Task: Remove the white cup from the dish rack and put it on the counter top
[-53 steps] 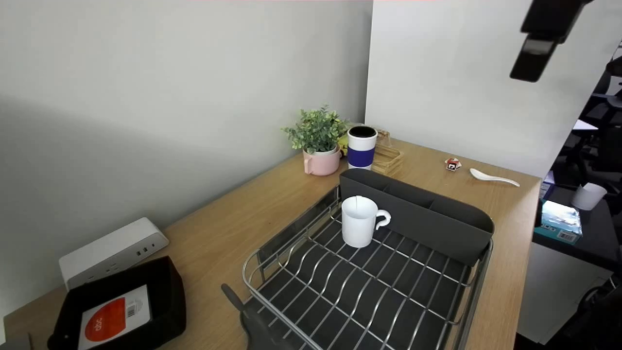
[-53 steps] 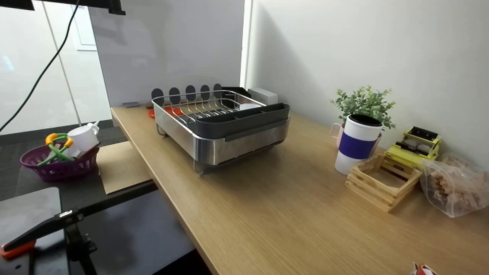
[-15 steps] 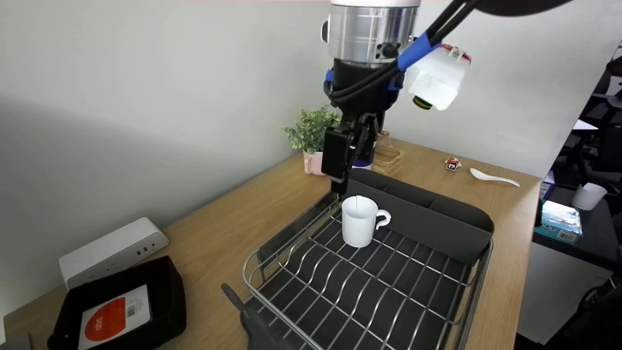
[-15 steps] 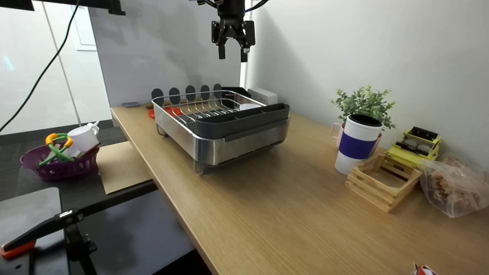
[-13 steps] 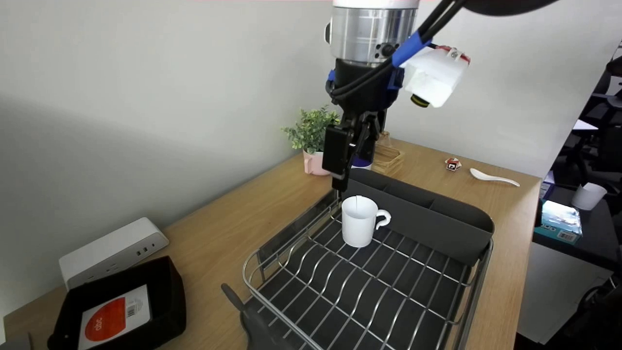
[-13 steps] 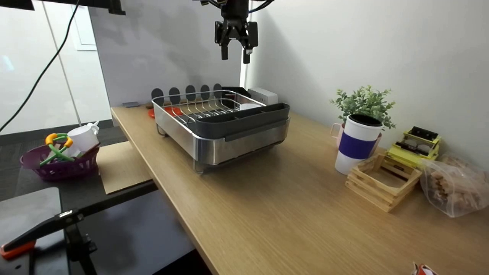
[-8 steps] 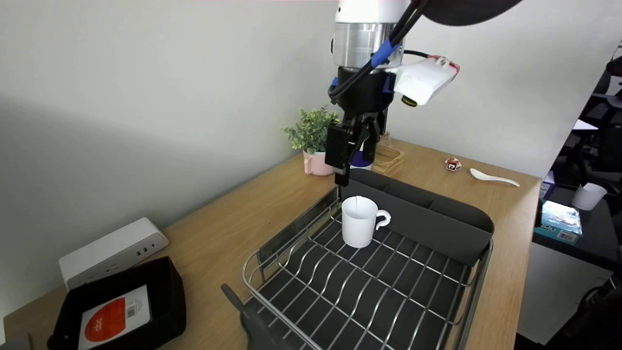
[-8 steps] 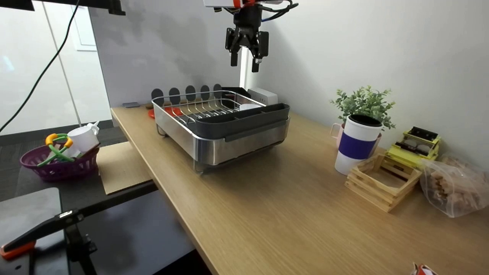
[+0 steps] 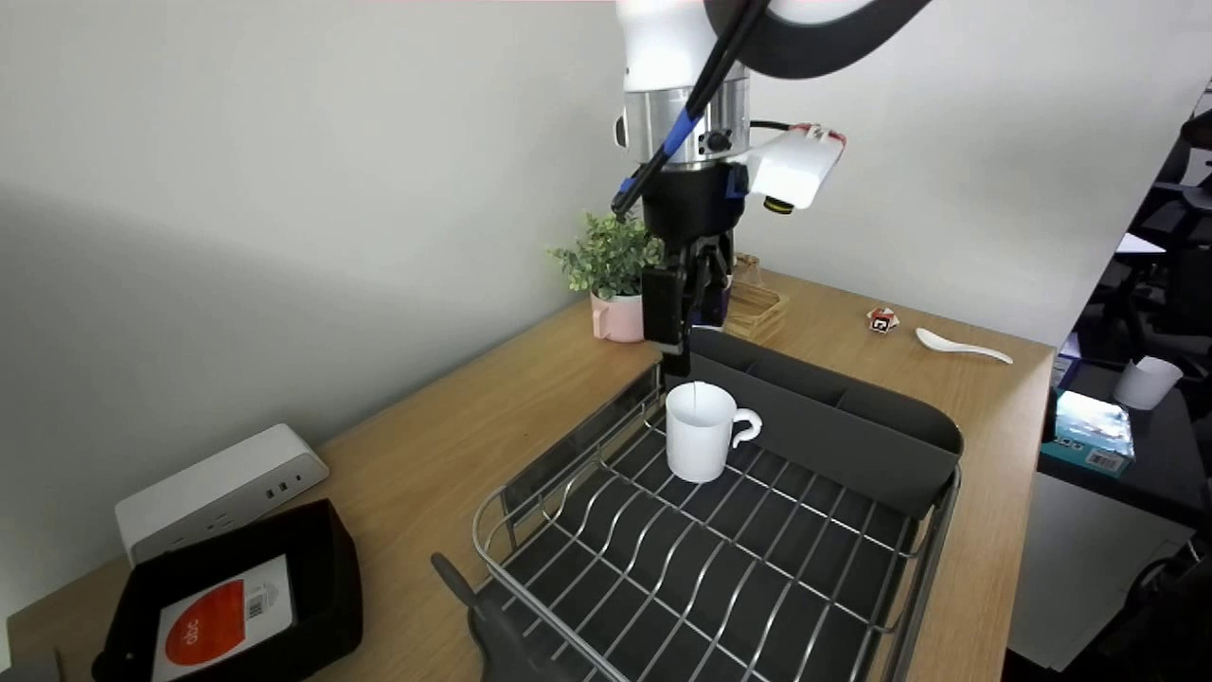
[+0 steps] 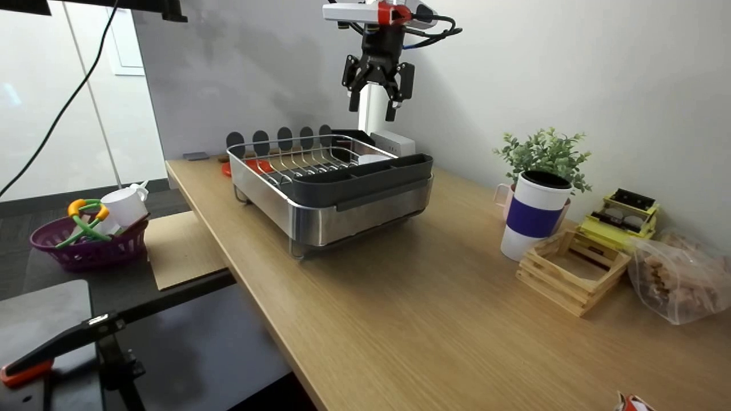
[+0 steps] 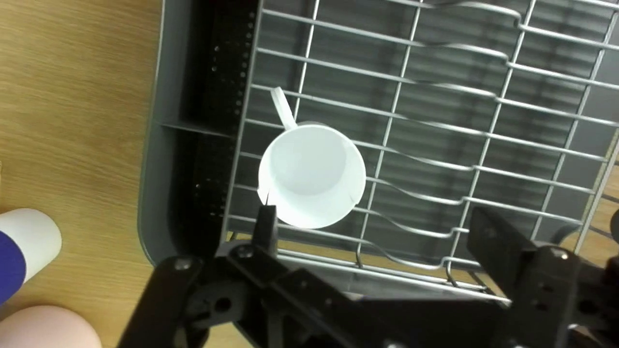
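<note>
Presently, a small white ceramic mug [image 11: 309, 166] stands upright on the wires of a large rectangular dark grey and metal dish rack [image 10: 365, 225], its loop handle angled toward the long dark grey divided holder [image 9: 814, 421], apparently leaving the opposite wall free for a grip. Above and apart from it, the black two-fingered gripper [image 10: 372, 107] points downward, jaws wide with nothing between them, presumably to straddle the rim or wall. The wrist view shows the mug nearer one finger; a sideways correction seems advisable. Beneath the rack, the light-brown wooden counter top [image 10: 457, 319] is the intended destination.
</note>
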